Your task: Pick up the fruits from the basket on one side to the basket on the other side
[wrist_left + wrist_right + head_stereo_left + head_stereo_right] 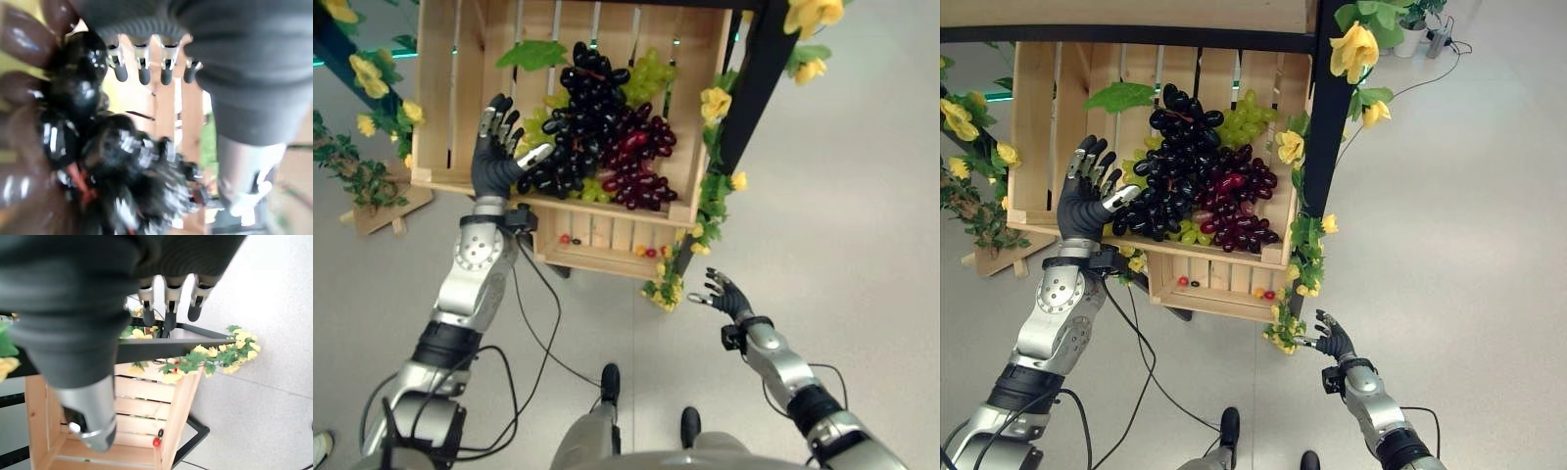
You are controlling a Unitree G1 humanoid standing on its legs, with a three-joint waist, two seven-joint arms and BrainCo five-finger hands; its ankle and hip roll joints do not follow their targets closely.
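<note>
Left hand: the left hand [494, 157] is raised at the left side of the upper wooden crate [440, 78], fingers [499, 116] straight and spread, thumb [534, 154] reaching toward the fruit; nothing is held.
Contact: the thumb tip lies at the edge of the dark grapes [579, 117]; whether it touches them cannot be told. In the left wrist view the dark grapes [93, 147] sit just beside the extended fingertips [142, 73].
Right hand: the right hand [729, 294] hangs low over the grey floor [862, 196], well apart from the fruit, fingers loosely spread and empty; its wrist view shows the fingers [168, 308] straight.
Fruit: a heap of dark grapes, red grapes [641, 162] and green grapes [651, 70] fills the middle and right of the upper crate, with a green leaf [533, 54] at the top of the pile.
Lower crate: a second wooden crate [597, 245] sits beneath the first, with a few small red and yellow fruits [646, 252] inside.
Surroundings: a black frame post [754, 78] stands by the right side of the crates, wound with yellow flowers [715, 103] and green foliage.
</note>
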